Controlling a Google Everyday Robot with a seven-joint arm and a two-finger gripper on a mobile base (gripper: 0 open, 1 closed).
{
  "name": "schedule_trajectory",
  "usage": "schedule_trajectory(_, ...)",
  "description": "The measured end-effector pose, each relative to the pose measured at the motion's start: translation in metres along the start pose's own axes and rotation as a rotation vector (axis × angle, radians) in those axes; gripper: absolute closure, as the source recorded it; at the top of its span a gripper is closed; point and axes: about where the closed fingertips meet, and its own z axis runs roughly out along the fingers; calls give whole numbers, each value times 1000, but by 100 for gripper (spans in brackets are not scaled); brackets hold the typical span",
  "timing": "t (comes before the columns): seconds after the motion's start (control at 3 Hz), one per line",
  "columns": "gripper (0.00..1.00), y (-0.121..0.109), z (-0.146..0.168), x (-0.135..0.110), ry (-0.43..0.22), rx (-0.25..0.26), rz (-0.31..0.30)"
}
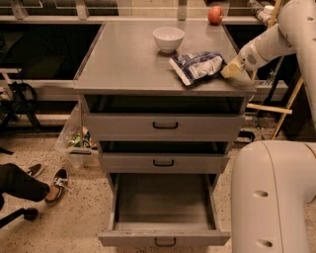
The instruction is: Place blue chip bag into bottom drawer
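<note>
The blue chip bag [197, 65] lies flat on the right part of the grey cabinet top [128, 64], with its white label facing up. My gripper [230, 69] is at the bag's right end, low over the cabinet top near the right edge, and it touches or almost touches the bag. The bottom drawer [165, 236] is pulled out and open below, and its grey box is empty. Its small black handle [165, 242] is on the front.
A white bowl [168, 38] stands on the top behind and left of the bag. A red apple [215, 15] sits at the back right. The two upper drawers [164, 126] are shut. My white base [274, 197] fills the lower right. A person's feet [52, 180] are on the floor at the left.
</note>
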Motion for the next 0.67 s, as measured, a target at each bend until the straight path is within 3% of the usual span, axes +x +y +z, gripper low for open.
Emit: schedule_trajectory(0.67, 100, 0, 0, -1, 0, -3, 1)
